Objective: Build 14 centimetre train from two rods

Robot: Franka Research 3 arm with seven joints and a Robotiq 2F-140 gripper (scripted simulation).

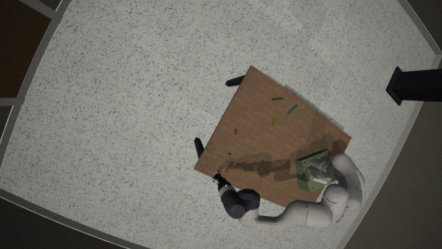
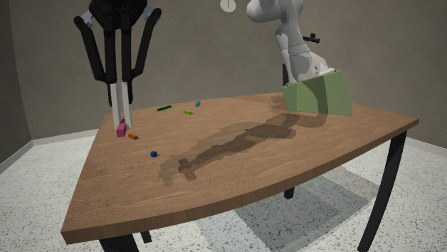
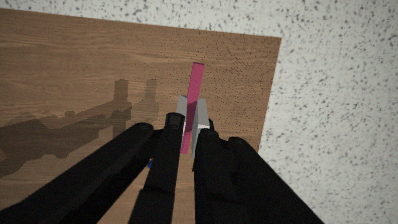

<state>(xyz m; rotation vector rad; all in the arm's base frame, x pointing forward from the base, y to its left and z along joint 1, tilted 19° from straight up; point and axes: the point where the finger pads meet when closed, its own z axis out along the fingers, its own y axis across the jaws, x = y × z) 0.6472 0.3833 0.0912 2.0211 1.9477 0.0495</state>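
In the top view the arm is bent, its outer end carried to the left of its base. The gripper is pointed downward at the left in the exterior view, its pale fingertips held close together in a narrow grip.

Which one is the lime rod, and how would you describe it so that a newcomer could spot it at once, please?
On the brown wooden table, find the dark green rod and the turquoise rod. Near them lies the slim lime rod, shorter than both and a bright yellow-green.
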